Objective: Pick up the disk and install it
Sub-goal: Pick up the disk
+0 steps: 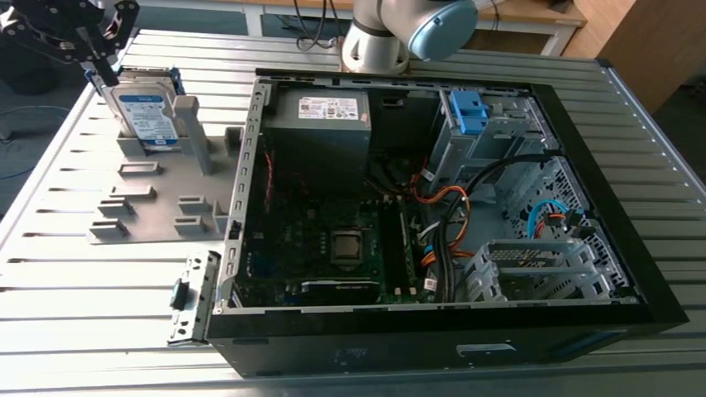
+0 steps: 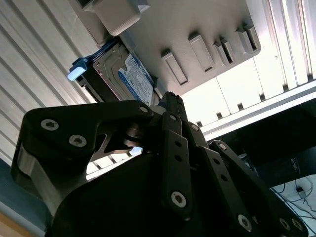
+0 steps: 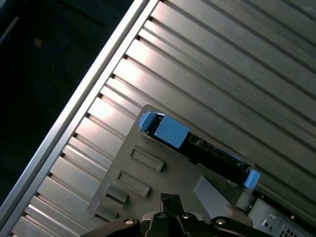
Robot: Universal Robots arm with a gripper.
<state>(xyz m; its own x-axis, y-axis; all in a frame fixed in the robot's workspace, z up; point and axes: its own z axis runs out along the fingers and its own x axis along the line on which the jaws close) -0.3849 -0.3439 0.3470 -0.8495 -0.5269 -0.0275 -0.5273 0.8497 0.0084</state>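
You're right at the start here: the disk (image 1: 149, 116) is not yet picked up and nothing is installed. It stands on edge in a slot at the far end of the grey holder (image 1: 144, 194), on the slatted table (image 1: 66, 281), at the exterior view's left of the open computer case (image 1: 441, 331) and apart from it.

Your gripper (image 1: 97, 58) hangs just above the disk's top edge, over the corner away from the case. It is pressed together with nothing in it, and I can't make out contact with the disk. In the second wrist view the disk (image 2: 131, 81) sits just past the black linkage, label showing. In the first wrist view you look down on its blue bracket (image 3: 170, 132).

Now the containers. The holder carries the disk and some low grey blocks. The case lies open, with the power supply (image 1: 320, 124), the mainboard (image 1: 331, 248), loose cables (image 1: 452, 215) and the silver drive cage (image 1: 497, 136) with its blue latch (image 1: 469, 112). By my judgement the lift, the carry and the fitting are all left.
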